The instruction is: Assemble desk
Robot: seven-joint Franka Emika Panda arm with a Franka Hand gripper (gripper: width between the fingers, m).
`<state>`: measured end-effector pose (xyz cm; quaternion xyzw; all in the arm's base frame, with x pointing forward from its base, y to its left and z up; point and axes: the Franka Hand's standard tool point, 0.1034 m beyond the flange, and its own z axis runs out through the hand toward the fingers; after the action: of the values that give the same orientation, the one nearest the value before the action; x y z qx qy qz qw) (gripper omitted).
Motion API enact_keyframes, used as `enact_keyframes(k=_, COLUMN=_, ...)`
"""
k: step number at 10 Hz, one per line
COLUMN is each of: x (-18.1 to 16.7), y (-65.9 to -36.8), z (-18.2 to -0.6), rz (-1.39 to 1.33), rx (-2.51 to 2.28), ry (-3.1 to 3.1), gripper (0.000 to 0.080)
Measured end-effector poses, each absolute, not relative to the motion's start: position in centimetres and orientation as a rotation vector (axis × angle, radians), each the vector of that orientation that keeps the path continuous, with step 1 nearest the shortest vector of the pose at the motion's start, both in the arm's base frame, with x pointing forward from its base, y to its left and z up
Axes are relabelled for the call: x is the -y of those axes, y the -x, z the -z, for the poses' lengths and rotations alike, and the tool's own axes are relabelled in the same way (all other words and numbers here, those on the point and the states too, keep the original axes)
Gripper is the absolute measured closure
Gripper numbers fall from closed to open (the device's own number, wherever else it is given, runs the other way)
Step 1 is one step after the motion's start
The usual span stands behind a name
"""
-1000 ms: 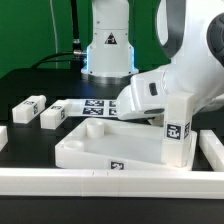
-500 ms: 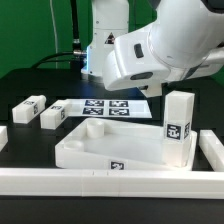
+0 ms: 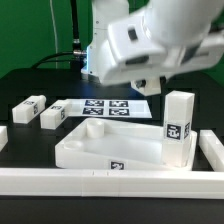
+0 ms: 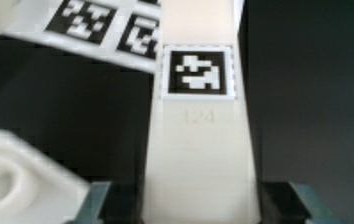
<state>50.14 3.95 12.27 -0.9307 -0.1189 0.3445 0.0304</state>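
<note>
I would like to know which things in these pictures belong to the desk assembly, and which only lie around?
Belong to the job:
- desk top
- upright leg, at the exterior view's right
- outer leg and inner leg, lying at the exterior view's left

Only lying about:
- marker board, flat behind the desk top
- front rail
- right rail

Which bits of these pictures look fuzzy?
Exterior view: the robot arm is smeared; the desk top and upright leg are sharp. Wrist view: the held leg, close up, looks slightly soft, its tag clear.
</note>
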Motion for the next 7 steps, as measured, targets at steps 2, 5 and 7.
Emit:
enact_keyframes(k=2, x=-2.6, y=-51.2, z=-14.9, rz=-0.956, rx=0.352, ry=2.899, gripper=0.0509)
enact_keyframes(k=5, x=-2.5, y=-53.1, z=-15.3, rz=-0.606, rx=0.355, ry=3.004, gripper=0.0509)
enact_keyframes(k=7, x=-1.7, y=-53.7, z=-15.7, rz=-0.43, rx=0.398, ry=3.021, gripper=0.0509)
